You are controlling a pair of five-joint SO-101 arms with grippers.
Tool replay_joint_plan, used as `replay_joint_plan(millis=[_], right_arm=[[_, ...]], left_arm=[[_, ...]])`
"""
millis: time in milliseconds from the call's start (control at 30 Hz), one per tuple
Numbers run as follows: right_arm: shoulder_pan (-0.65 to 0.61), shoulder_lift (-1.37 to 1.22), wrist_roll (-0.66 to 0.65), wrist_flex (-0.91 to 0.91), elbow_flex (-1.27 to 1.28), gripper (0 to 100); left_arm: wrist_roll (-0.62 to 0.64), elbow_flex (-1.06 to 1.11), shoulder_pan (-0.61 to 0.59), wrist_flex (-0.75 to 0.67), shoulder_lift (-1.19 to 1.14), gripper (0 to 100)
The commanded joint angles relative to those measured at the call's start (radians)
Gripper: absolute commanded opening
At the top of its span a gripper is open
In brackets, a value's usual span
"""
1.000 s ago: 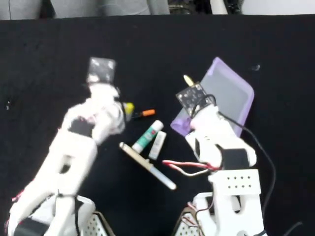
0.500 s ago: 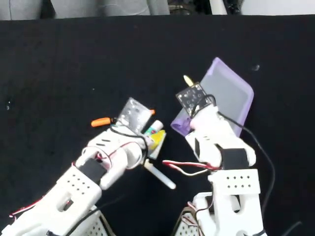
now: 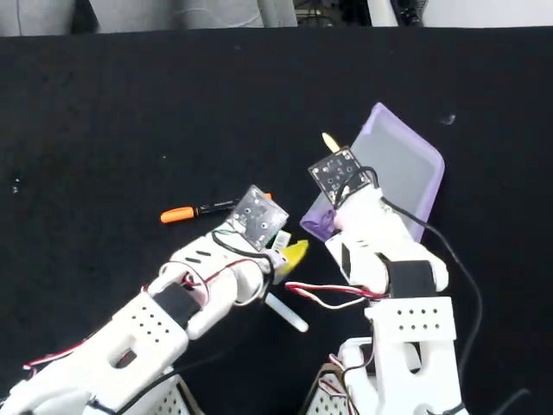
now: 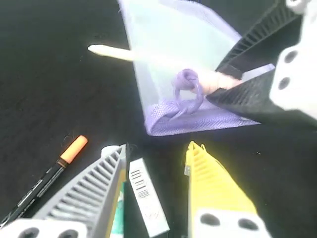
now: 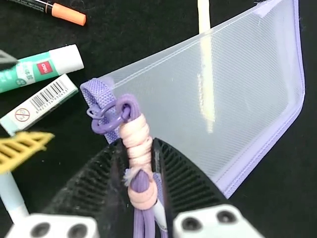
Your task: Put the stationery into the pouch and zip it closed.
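Right of the table's point(image 3: 130, 104) middle lies the pouch point(image 3: 399, 169), a flat rectangle of see-through lilac mesh with purple woven edging. In the high view its long axis runs on a slant, from the near corner by the arms to the far right. That near corner carries a purple ring and a braided pink-and-purple pull cord point(image 5: 135, 141). The right gripper point(image 5: 136, 148) is clamped on the cord with its black ribbed jaws pressed to either side.

The right wrist view shows a pale stick point(image 5: 203, 20) through the mesh, one end poking past the far edge. Whether it is inside or beneath the pouch cannot be told.

Just beside the ring corner is the left gripper point(image 4: 156, 161), its jaws partly open, one grey and ribbed, the other yellow. A barcoded white bar point(image 4: 146, 198) lies between them. Next to it the right wrist view shows a green-and-white glue stick point(image 5: 39, 69), roughly parallel. An orange-capped pen point(image 3: 194, 211) lies farther left, its cap toward the left. A white marker point(image 3: 285, 313) sits near the arm bases.
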State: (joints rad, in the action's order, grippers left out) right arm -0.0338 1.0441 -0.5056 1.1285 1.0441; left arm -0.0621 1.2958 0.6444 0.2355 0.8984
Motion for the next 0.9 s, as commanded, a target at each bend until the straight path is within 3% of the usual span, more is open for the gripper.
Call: replay_joint_plan(millis=[0, 267, 567, 867], right_arm=[[0.014, 0.024, 0.009, 0.006, -0.047, 1.1], [0.014, 0.024, 0.009, 0.008, -0.045, 1.1], [0.014, 0.024, 0.009, 0.008, -0.042, 1.1], [0.014, 0.024, 0.005, 0.008, -0.042, 1.1]], left_arm=[[-0.008, -0.028, 0.007, -0.083, -0.051, 20], [-0.011, -0.036, -0.016, -0.235, -0.181, 20], [-0.011, -0.137, -0.068, -0.241, -0.351, 20], [-0.008, -0.163, -0.104, -0.241, -0.364, 20]])
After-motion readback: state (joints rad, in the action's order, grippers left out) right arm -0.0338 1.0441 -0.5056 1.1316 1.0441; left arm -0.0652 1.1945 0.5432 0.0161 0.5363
